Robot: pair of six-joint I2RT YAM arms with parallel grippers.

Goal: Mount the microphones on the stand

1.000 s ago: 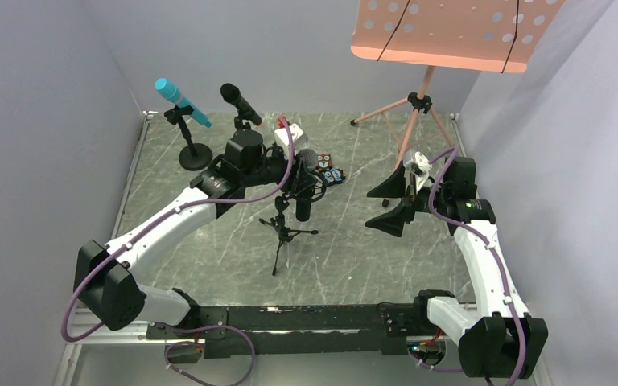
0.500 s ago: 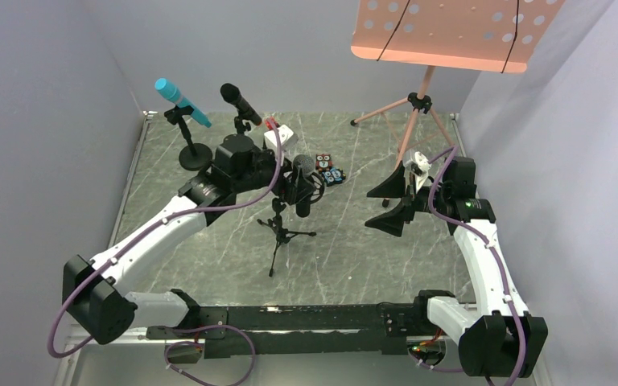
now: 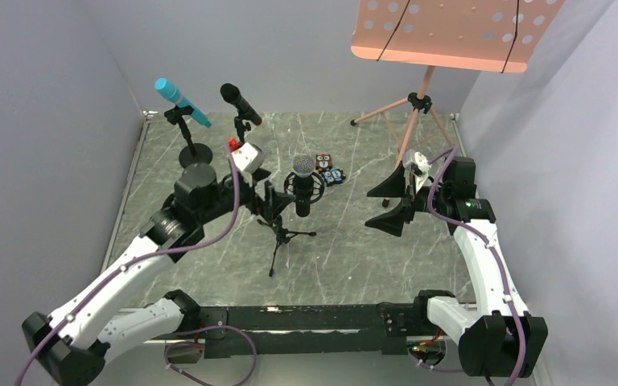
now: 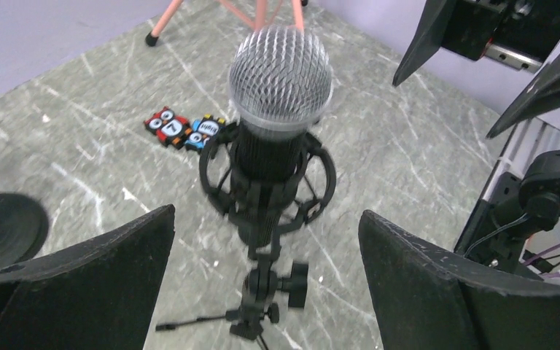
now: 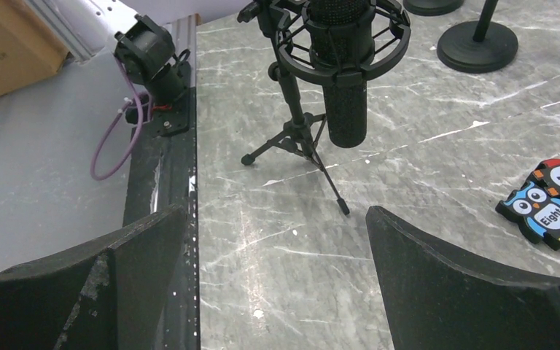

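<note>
Jaws of the left gripper (image 3: 272, 203) were spread to their widest with nothing held, standing just to the left of the silver-mesh microphone (image 4: 273, 146) and apart from it. That microphone was seated head-up in the ring mount (image 4: 321, 171) of the small tripod stand (image 5: 302, 135), roughly midway between the left and right edges of the table (image 3: 354, 257). Jaws of the right gripper (image 3: 370, 209) were likewise fully parted and empty, held above the table toward its right edge. The light blue microphone (image 3: 181, 100) and the black microphone (image 3: 241, 103) were each carried on a stand by the far left corner, so the work was judged to be all but done, with only the clearing of the left arm left. For that, a straight retreat toward the near edge was called for, with the jaws spread so that neither finger could catch the ring. The tripod looked light and narrow-footed, and its legs were to be avoided by lifting before any sideways swing. A glance was advised to confirm that the microphone sat square in the ring.
</note>
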